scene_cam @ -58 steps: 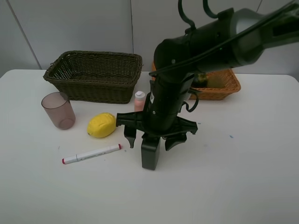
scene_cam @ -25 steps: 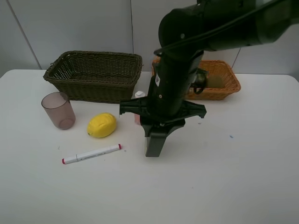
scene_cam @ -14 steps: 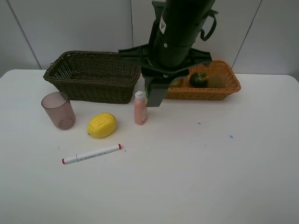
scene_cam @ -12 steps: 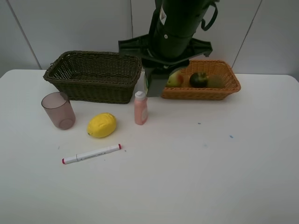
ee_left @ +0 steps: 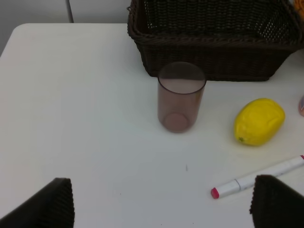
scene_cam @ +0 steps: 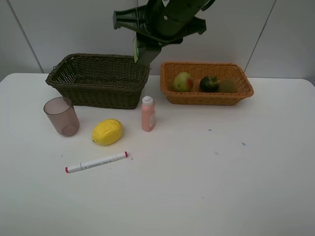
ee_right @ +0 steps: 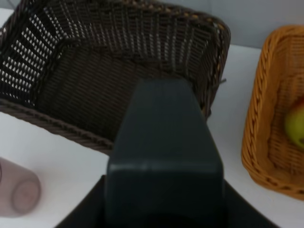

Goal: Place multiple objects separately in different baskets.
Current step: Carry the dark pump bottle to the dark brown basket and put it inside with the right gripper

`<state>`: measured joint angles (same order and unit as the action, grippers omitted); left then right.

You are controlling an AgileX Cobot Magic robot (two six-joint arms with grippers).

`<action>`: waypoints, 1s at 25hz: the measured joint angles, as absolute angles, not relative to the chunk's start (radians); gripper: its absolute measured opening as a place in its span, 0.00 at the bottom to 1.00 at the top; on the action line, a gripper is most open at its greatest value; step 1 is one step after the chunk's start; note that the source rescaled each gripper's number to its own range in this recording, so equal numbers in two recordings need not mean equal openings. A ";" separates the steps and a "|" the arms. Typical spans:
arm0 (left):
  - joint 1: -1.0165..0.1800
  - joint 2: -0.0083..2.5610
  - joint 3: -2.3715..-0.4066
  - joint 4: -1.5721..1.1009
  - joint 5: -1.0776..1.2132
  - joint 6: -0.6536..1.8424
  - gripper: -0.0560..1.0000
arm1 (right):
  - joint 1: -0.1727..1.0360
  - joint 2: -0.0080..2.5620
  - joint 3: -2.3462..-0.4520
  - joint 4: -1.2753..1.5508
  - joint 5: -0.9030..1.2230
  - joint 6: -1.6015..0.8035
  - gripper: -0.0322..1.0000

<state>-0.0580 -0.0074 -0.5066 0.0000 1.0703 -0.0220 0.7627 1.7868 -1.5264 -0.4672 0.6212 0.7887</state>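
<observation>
The right end effector (scene_cam: pixel 151 37) is clamped on a thin pale green item (scene_cam: pixel 142 53) at the upper middle of the high view, above the right end of the brown basket (scene_cam: pixel 98 78). The left end effector (ee_left: pixel 164 209) is spread wide and empty above the surface (scene_cam: pixel 221 172).

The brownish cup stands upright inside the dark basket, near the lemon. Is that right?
No. The cup stands upright on the table, outside the dark basket, near the lemon; the left wrist view shows it.
</observation>
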 joint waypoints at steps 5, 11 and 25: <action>-0.058 -0.007 -0.507 0.000 1.070 -0.022 0.97 | 0.729 1.845 -1.526 -0.488 0.490 0.789 0.05; -0.058 -0.007 -0.507 0.000 1.070 -0.022 0.97 | 0.692 1.930 -1.539 -0.533 0.340 0.789 0.05; -0.058 -0.007 -0.507 0.000 1.070 -0.022 0.97 | 0.662 2.150 -1.760 -0.569 0.267 0.789 0.05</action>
